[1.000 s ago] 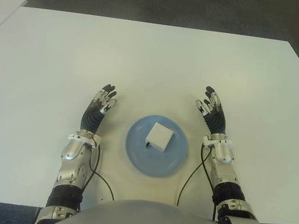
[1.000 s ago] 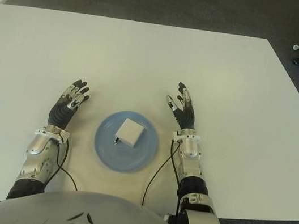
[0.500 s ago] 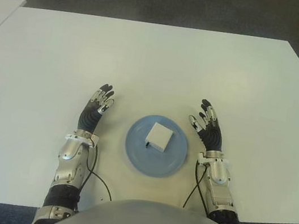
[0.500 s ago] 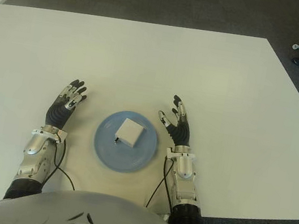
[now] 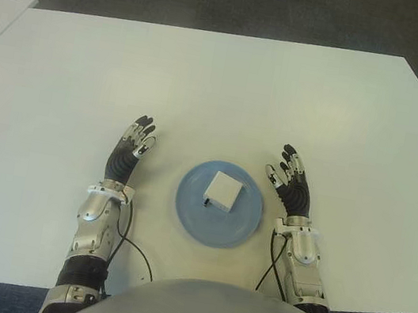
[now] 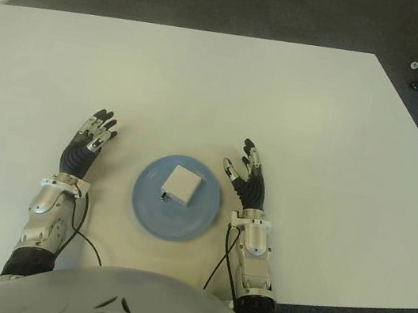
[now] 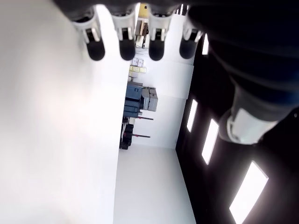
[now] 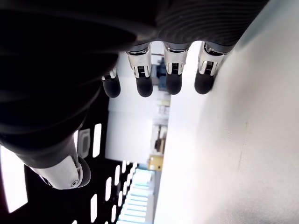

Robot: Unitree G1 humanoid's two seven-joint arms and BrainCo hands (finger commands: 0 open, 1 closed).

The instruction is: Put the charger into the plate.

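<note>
— Two eye views: where is our charger (image 5: 223, 191)?
— On the blue plate (image 5: 191, 218), on the tabletop (image 5: 221, 86). We think we're done.
— Wrist views?
— Our left hand (image 5: 127, 154) and right hand (image 5: 291, 186) are spread, holding nothing. Next, just rest.

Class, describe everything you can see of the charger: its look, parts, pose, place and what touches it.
The charger is a small white block, squarish with rounded corners, plastic by the look of it. It lies flat near the middle of the blue plate, turned slightly askew. A small dark part shows at its near left corner; what it is cannot be made out. Only the plate touches it; neither hand does.
</note>
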